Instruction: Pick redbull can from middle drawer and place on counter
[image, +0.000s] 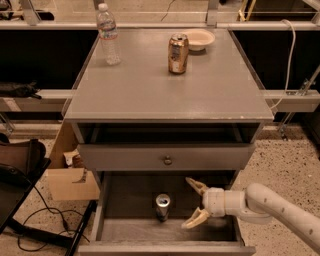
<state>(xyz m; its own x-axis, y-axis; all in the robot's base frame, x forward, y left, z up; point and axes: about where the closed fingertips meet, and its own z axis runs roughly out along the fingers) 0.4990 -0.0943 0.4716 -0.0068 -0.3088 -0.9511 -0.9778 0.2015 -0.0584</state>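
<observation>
1. The middle drawer (125, 202) was pulled out at 6 o'clock of the cabinet, with its grey floor exposed.
2. The redbull can (162, 207) stood upright on the drawer floor, roughly centred between the side walls, with its silver top facing up. It was not on the counter (170, 95).
3. The gripper (187, 203) was inside the drawer at 3 o'clock of the redbull can, just beside it and pointing toward 9 o'clock.
4. Its fingers (197, 186) were spread wide apart, one tip toward 12 o'clock and the other toward 6 o'clock. Nothing was between them, and no contact with the redbull can was seen.
5. The white arm (272, 209) entered from 4 o'clock of the view and ran across the drawer's right-hand wall to the gripper.
6. A closed drawer front (125, 156) with a small round knob (167, 160) sat directly at 12 o'clock of the open drawer.
7. On the counter, a gold can (178, 53) stood upright at 12 o'clock of the surface centre.
8. A pale bowl (198, 38) sat at 1 o'clock of the gold can, just beside it. Whether the two touched could not be told.
9. A clear water bottle (108, 34) stood upright at 10 o'clock of the counter centre, well apart from the gold can.
10. A cardboard box (70, 177) was on the floor at 9 o'clock of the drawers, against the cabinet's side.
</observation>
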